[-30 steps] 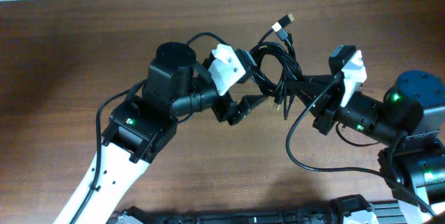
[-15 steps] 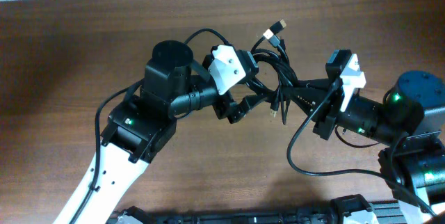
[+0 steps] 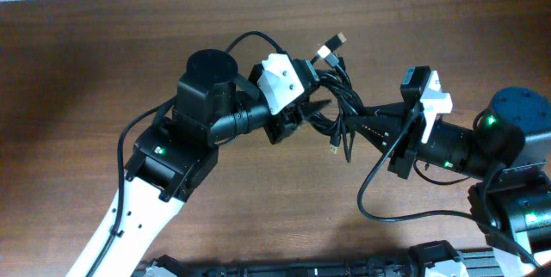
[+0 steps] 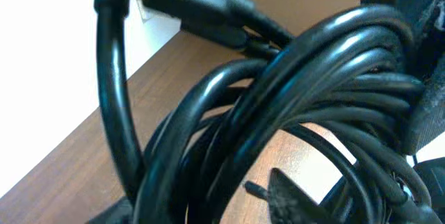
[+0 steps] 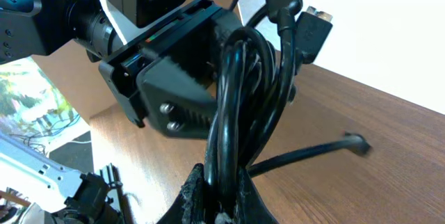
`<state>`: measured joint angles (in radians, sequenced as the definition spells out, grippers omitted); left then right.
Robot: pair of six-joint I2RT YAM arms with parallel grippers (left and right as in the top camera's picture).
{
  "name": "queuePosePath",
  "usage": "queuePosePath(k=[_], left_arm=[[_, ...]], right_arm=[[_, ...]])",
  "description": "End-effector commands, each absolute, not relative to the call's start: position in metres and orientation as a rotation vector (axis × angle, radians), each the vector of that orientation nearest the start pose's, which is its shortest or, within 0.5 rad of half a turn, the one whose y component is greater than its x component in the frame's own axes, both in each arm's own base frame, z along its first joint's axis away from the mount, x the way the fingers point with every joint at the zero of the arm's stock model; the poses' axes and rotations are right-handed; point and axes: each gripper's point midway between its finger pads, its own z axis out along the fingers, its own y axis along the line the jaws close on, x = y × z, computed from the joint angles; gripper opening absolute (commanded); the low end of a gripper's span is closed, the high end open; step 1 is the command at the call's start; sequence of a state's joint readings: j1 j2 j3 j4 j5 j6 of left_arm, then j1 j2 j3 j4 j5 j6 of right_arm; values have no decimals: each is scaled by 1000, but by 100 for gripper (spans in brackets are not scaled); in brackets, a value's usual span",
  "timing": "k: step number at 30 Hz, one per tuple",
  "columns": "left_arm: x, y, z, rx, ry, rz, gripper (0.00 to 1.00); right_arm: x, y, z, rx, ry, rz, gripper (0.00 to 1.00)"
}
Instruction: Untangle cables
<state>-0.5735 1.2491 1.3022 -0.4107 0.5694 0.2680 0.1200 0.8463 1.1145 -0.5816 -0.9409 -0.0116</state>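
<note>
Your right pincer pinches the cables high above the counter's middle. Your left pincer meets them; you cannot tell its grip.

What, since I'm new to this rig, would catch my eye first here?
A tangled black bundle of cables is held up at the centre. The right gripper is shut on it from one side; the left gripper sits close on the other. Two plugs poke out at its far end.
</note>
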Motion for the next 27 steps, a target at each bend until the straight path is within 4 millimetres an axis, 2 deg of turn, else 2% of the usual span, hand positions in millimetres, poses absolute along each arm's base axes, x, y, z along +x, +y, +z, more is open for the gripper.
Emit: queuePosePath(k=[1,8,12,13,16,17,18,21,25,27], left_arm=[[273,-280,373,1116,1547,-715,0],[273,-280,373,1116,1545,-714,0],[277,-279,373,1103,1552,-694,0],[280,-277,372,1090,1563,-672,0],[286,-273,371,1068,1578,-636,0],[286,-273,371,1068,1577,-636,0],[286,-273,371,1068,1578,-636,0],[292,-270,371,1031,1603,-607,0],[312,-254,368,817,1734,-569,0],[314,-253,370,776,1749,-586,0]], right_arm=[[202,169,393,-809,1630,973,4],[204,168,392,-801,1637,964,4],[217,160,386,-734,1688,888,4],[220,157,383,-714,1704,865,10],[232,147,378,-648,1746,781,54],[236,143,376,-626,1756,750,65],[242,138,375,-596,1769,709,71],[250,130,373,-547,1788,648,80],[248,130,369,-536,1809,659,82],[248,129,368,-533,1816,662,82]])
